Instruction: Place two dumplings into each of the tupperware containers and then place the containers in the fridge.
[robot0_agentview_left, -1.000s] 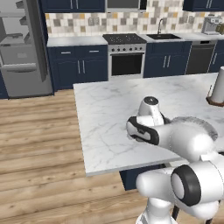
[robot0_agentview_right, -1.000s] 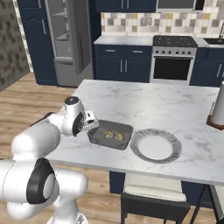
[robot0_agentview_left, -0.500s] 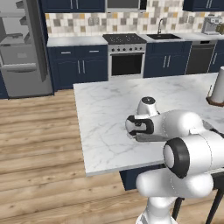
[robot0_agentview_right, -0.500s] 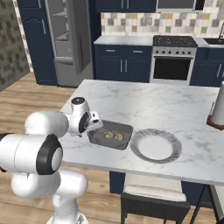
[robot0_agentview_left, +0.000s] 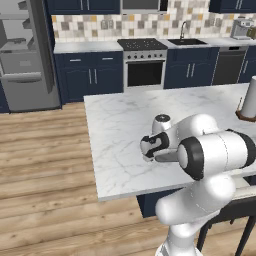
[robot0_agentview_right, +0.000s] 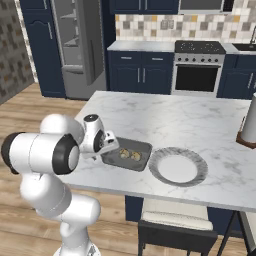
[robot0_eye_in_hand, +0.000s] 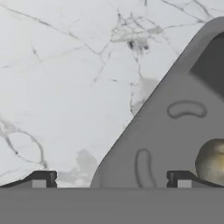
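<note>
Two dumplings (robot0_agentview_right: 129, 155) lie in the container (robot0_agentview_right: 144, 148), left of the plate (robot0_agentview_right: 200, 177).

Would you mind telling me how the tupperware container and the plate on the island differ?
The container is dark grey and rectangular; the plate is pale and round. The container holds two dumplings; the plate holds nothing. The gripper is at the container's edge, away from the plate. Both rest on the marble counter.

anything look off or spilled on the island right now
Nothing stands out. The dark grey rectangular tupperware container sits flat on the white marble island with two tan dumplings inside, beside a round pale grey plate. Nothing spilled.
</note>
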